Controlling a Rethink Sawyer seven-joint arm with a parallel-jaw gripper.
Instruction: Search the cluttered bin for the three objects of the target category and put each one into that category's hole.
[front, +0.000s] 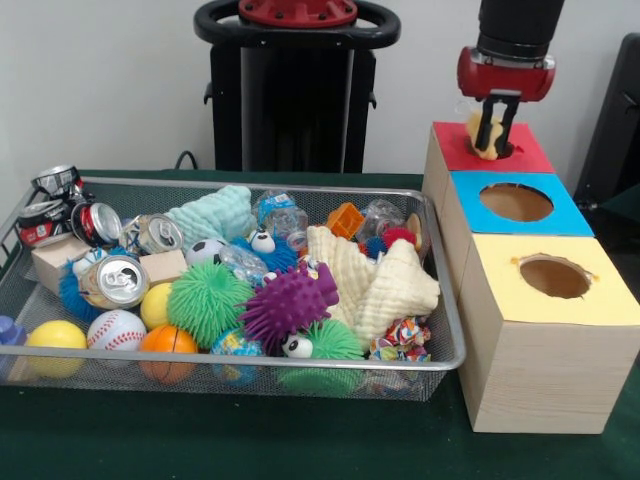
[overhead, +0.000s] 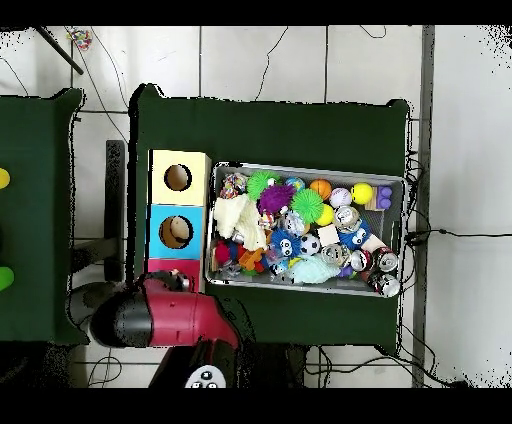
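Hovering over the red box (front: 530, 152) at the row's far end, gripper (front: 490, 135) clamped on a yellow sponge (front: 480, 132), right at the hole's mouth. Looks soft, light and squashy, so best pinched across the middle. Plenty left in the wire bin (front: 452, 330).

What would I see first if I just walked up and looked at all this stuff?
First, the silver wire mesh bin heaped with toys, where a spiky purple rubber ball sits near the front beside a spiky green rubber ball. Next, the red and black gripper holding a pale yellow object over the red-topped wooden box, farthest of three boxes beside the bin.
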